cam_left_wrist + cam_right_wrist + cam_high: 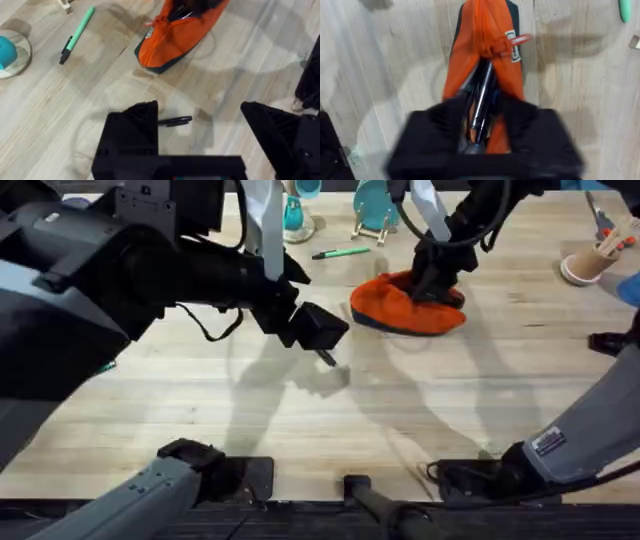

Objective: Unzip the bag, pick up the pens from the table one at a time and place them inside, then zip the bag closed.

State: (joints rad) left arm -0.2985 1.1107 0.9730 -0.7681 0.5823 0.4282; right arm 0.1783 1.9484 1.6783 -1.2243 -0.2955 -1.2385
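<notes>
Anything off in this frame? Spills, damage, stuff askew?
Nothing spilled or damaged. The oblong orange fabric pouch lies unzipped under the right claw, with dark pen-like things in its opening. A slim light green pen and a slim black pen lie on the light wooden table, the black one below the open left claw.

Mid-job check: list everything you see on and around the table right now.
bag: one, orange, far middle of the table, unzipped
dark slim items: more than one, in the bag's opening; possibly pens, cannot tell
green pen: one, light green with a dark tip, on the table beyond the bag, to its left
black pen: one, black, on the table under the left gripper
teal stand: one, teal, far edge
teal item on a round base: one, teal, left of the stand
cup: one, pale pink, holding sticks, far right
table: one, light wood
left gripper: black, fingers open, above the black pen
right gripper: black, at the bag's opening
</notes>
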